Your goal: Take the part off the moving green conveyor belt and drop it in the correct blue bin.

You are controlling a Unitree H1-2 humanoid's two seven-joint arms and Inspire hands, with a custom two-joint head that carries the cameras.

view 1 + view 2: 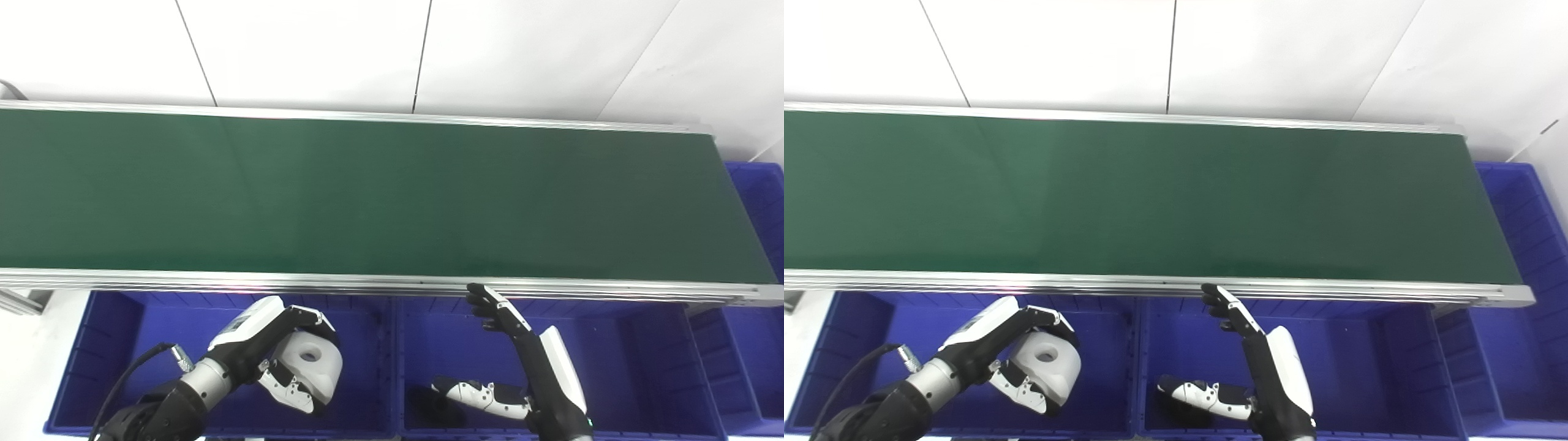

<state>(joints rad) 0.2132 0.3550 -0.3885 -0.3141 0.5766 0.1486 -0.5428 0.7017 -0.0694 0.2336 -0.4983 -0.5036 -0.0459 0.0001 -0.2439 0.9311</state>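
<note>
Belt bare, pick evidently done: left hand grasps the white part over the left bin, not yet dropped, release being what seems left; right hand idles, released, fingers spread, over the middle bin.

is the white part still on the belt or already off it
Off it. The left robot hand grips the white part over the left blue bin; the green belt is bare.
</note>
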